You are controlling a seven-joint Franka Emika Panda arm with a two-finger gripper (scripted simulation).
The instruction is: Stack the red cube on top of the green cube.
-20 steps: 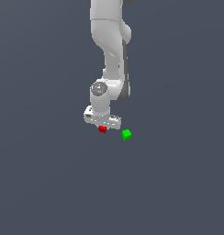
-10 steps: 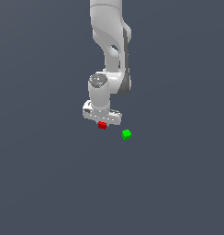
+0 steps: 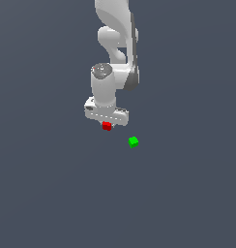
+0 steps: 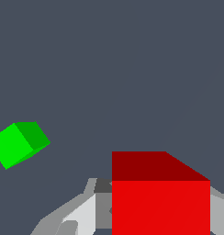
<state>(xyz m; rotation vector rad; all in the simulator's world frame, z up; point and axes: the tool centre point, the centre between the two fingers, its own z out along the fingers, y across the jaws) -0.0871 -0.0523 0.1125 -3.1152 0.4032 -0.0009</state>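
Exterior view: a plain dark grey-blue surface (image 3: 52,193) fills the scene. The white gripper (image 3: 107,124) is clenched on the red cube (image 3: 107,126); the green cube (image 3: 133,142) sits apart, toward this view's right.

Wrist view: the red cube (image 4: 159,197) is cut off at the frame edge, fingers (image 4: 81,211) partly hidden; the green cube (image 4: 19,143) lies aside.

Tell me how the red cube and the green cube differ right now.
The red cube sits between the end effector's fingers; the green cube lies free, apart from it. Red fills the wrist view's foreground; green appears small and turned at an angle. Both are plain cubes of matching size.
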